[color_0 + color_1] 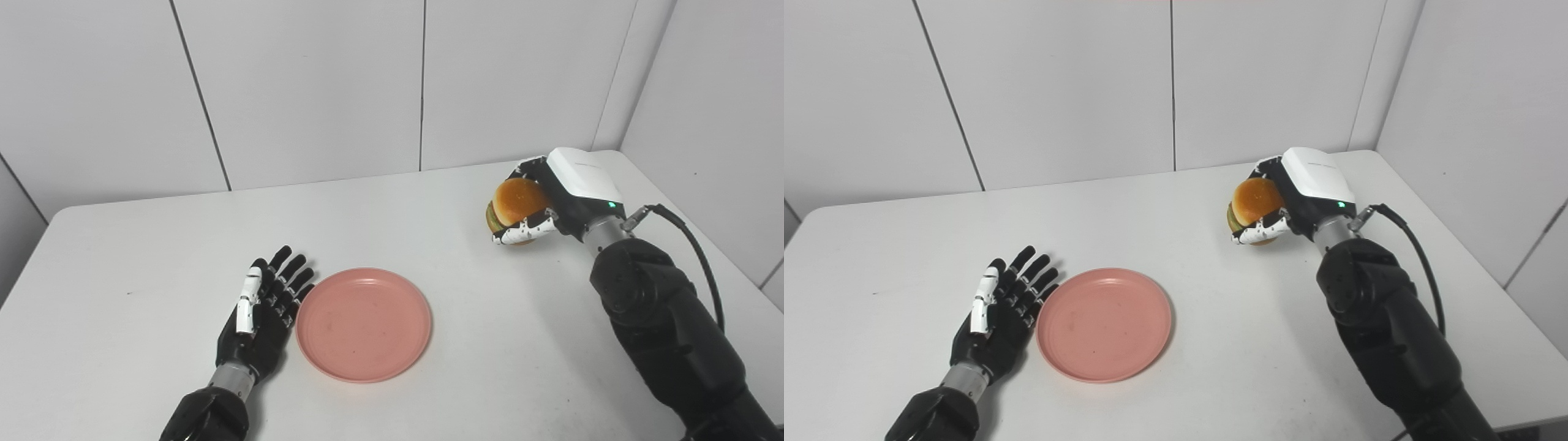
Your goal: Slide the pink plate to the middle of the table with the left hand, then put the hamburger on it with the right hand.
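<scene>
Black-fingered left hand (pixel 260 312) with one white thumb, silver wrist ring, glossy black forearm. Right hand (pixel 554 199) capped by a white shell bearing a green light, white thumb; black cable (pixel 698 257) beside the wrist.

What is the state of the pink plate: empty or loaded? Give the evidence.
Empty. The pink plate shows only its bare inner surface; the hamburger sits apart at the far right, gripped by the right hand.
</scene>
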Action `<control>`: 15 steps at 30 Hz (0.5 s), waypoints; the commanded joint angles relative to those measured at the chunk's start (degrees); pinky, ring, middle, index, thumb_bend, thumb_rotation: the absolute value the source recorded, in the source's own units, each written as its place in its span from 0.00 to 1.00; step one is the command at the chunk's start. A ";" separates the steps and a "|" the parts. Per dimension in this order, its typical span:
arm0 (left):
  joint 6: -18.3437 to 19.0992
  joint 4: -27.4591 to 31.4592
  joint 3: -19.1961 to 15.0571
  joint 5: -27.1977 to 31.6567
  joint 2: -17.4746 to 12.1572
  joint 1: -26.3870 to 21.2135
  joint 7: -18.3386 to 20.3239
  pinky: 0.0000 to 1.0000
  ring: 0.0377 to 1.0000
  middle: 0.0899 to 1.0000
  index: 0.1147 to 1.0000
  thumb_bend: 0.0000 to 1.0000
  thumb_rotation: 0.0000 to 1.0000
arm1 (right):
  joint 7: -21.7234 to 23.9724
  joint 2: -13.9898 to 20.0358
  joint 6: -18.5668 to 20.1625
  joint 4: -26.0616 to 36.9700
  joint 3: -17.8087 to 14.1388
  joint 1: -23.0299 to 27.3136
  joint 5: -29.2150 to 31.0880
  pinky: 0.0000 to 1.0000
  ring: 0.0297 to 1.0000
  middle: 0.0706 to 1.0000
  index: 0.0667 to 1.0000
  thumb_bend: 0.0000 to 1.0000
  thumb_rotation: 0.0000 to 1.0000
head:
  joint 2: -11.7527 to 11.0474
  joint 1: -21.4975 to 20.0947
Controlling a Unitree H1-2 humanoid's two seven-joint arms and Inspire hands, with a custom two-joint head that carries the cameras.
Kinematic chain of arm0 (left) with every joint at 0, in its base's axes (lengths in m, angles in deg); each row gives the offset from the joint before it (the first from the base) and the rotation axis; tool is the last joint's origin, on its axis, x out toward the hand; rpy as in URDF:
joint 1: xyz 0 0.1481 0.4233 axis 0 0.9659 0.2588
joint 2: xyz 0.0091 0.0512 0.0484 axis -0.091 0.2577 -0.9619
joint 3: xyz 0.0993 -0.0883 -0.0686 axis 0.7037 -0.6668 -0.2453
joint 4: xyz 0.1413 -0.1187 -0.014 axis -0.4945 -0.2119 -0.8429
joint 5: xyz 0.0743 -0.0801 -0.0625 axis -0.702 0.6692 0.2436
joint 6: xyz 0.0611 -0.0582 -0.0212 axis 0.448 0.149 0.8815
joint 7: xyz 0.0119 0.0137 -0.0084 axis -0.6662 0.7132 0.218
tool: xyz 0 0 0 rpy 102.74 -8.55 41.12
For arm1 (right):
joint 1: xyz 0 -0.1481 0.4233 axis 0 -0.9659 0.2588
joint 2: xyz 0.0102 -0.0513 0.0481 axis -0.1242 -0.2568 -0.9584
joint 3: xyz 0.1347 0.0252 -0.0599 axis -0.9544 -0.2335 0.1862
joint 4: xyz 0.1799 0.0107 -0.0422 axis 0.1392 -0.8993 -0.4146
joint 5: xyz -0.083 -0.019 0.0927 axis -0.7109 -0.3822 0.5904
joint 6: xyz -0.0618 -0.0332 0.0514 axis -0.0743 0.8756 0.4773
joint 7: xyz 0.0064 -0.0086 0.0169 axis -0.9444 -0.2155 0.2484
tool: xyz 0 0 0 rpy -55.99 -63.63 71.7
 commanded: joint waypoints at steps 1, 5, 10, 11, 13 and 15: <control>0.83 0.24 0.82 -1.13 0.92 -0.44 -1.33 0.90 0.90 0.90 0.89 0.36 1.00 | -0.06 -0.94 -1.74 1.95 0.32 3.41 -0.27 0.25 0.32 0.38 0.45 0.51 0.13 | 0.21 1.59; 0.67 -0.09 1.55 -2.19 1.86 -0.71 -2.11 0.88 0.89 0.89 0.89 0.35 1.00 | 0.69 -2.87 -3.35 1.85 2.27 4.07 0.33 0.22 0.29 0.34 0.45 0.51 0.13 | 0.53 4.18; 0.27 -0.86 2.07 -3.36 2.95 -1.18 -2.66 0.88 0.88 0.89 0.89 0.36 1.00 | 0.44 -5.27 -5.74 1.37 4.18 4.02 1.03 0.22 0.28 0.34 0.45 0.51 0.13 | 0.86 6.11; 0.19 -0.99 2.08 -3.51 3.12 -1.26 -2.72 0.87 0.88 0.89 0.89 0.36 1.00 | 0.55 -5.70 -5.75 1.41 4.49 4.01 0.73 0.22 0.29 0.34 0.45 0.51 0.13 | 0.92 6.30; -0.03 -1.16 2.23 -3.73 3.32 -1.41 -2.77 0.87 0.89 0.89 0.89 0.36 1.00 | 0.72 -6.74 -5.81 1.56 5.11 3.90 0.59 0.21 0.28 0.34 0.45 0.51 0.13 | 1.14 6.81; -0.15 -1.25 2.40 -4.00 3.43 -1.56 -2.86 0.87 0.88 0.89 0.89 0.36 1.00 | 0.74 -7.82 -6.16 1.53 5.96 3.67 0.64 0.21 0.29 0.35 0.45 0.51 0.13 | 1.25 7.37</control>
